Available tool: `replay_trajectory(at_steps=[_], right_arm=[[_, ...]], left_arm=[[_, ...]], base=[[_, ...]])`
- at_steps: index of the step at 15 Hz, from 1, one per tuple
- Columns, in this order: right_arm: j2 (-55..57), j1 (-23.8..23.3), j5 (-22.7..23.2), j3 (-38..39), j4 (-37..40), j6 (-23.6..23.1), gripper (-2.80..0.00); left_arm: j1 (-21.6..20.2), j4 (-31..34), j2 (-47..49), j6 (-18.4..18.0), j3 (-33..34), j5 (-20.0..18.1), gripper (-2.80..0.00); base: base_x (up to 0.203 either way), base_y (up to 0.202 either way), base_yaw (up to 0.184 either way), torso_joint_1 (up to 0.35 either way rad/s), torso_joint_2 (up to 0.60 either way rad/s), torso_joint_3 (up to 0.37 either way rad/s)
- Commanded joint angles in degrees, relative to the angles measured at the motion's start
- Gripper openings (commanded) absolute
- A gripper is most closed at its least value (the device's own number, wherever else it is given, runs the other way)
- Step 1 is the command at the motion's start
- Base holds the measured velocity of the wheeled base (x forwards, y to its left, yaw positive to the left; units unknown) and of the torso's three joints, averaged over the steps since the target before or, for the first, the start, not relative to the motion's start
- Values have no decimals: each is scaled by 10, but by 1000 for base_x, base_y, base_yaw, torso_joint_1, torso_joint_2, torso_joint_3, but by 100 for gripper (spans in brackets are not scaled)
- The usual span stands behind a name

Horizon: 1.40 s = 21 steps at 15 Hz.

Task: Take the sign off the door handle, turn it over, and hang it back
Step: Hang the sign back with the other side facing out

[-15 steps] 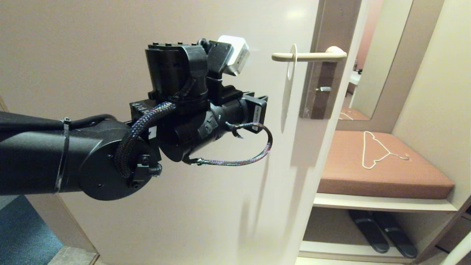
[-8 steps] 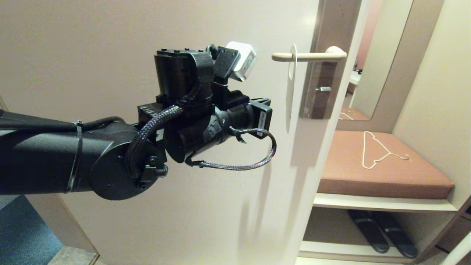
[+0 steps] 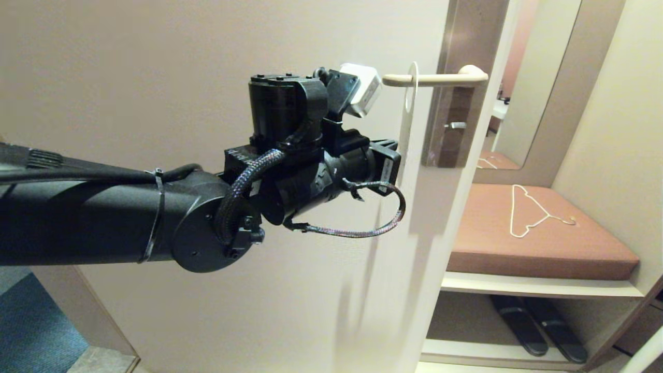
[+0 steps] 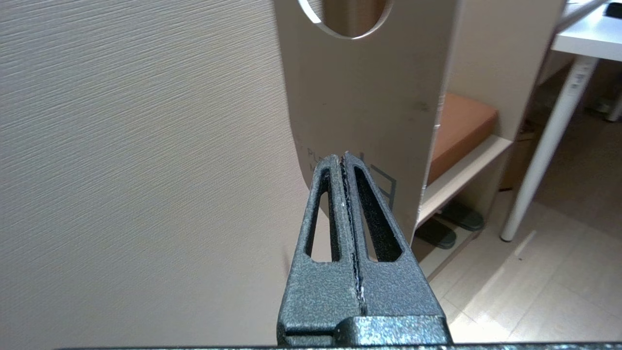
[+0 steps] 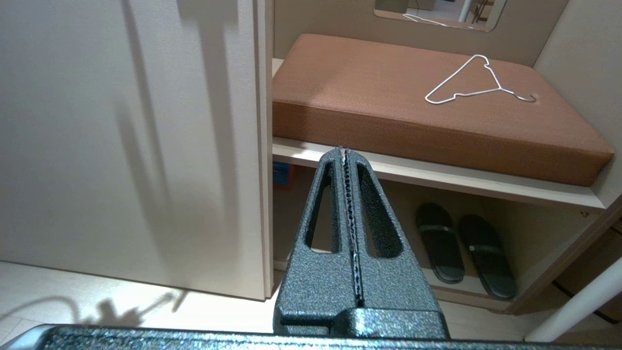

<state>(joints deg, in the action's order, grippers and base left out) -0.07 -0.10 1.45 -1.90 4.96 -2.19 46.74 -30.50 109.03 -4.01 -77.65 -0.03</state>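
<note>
Left gripper (image 4: 341, 156) reaching up to the sign (image 3: 408, 111), fingers pressed together with nothing between them

Hanging from the door handle (image 3: 435, 79) by its top hole, seen edge-on from the head view and lying close against the pale door (image 3: 155, 77); in the left wrist view, closed tips right at the sign's printed lower part, contact unclear. Parked low, right gripper (image 5: 345, 151) also pressed shut, facing a brown cushion (image 5: 413, 102) bearing a wire clothes hanger (image 5: 474, 82), with black slippers (image 5: 464, 248) on the shelf beneath
</note>
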Motion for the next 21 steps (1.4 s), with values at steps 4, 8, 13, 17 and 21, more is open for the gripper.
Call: replay_trajectory(at_steps=[4,8,13,17,21], right_arm=[[1,0,0,0,0,0,-280],[1,0,0,0,0,-1,-280],[1,0,0,0,0,0,-280],[1,0,0,0,0,-1,-280],[1,0,0,1,0,-1,-280]], left_arm=[[15,-2,16,-1,-10,-2,-280],[17,1,41,-2,-56,-3,-280],[25,3,61,-2,-70,-19,-280],[26,2,77,-2,-82,-20,-280],[26,5,88,-2,-102,-20,-280]], base=[[0,0,0,0,0,0],[0,0,0,0,0,0],[0,0,0,0,0,0],[0,0,0,0,0,0],[0,0,0,0,0,0]])
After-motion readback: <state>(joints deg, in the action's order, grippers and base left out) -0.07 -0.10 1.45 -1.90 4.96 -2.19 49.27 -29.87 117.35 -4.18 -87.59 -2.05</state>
